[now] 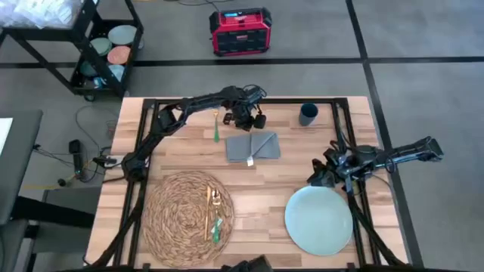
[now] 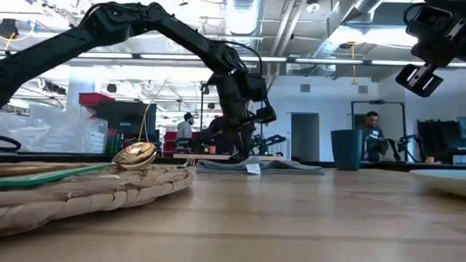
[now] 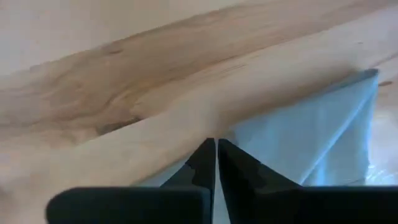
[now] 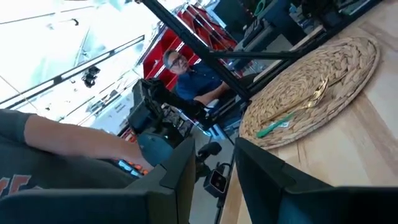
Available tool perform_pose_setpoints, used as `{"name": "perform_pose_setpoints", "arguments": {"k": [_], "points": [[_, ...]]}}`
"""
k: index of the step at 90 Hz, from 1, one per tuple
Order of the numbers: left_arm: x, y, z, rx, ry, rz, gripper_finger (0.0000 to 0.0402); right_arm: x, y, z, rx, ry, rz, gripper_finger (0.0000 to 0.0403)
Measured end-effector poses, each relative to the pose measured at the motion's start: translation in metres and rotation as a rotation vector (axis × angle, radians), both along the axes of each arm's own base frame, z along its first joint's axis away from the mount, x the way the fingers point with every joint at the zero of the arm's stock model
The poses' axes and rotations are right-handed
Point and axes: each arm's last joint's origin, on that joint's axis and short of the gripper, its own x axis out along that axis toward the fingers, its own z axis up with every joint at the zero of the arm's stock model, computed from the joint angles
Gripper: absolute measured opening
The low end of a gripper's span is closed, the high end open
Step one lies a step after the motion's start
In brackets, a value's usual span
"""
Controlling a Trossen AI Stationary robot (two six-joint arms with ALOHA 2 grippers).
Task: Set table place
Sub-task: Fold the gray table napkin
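Where left hand (image 1: 247, 125) meets napkin (image 1: 253, 146), its fingertips hide

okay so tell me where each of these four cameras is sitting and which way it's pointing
High view: above the table, looking straight down; both arms show.
Low view: at tabletop height, looking level across into the room; left arm over the napkin.
Left wrist view: on the left arm, facing down at the napkin; its shut fingers show.
Right wrist view: on the right arm, facing the placemat and people beyond; its parted fingers show.
Shared: high and low both show placemat, napkin, cup.
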Motion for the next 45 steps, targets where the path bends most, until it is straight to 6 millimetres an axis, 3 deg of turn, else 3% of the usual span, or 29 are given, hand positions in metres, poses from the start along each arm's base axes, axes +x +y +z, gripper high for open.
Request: {"name": "perform_pose_setpoints", "arguments": {"k": [45], "points": [[0.019, -0.01, 0.004, -0.008, -0.106, 0.181, 0.0, -0.001, 0.0, 0.006, 0.021, -0.056, -0.008, 0.0102]]}}
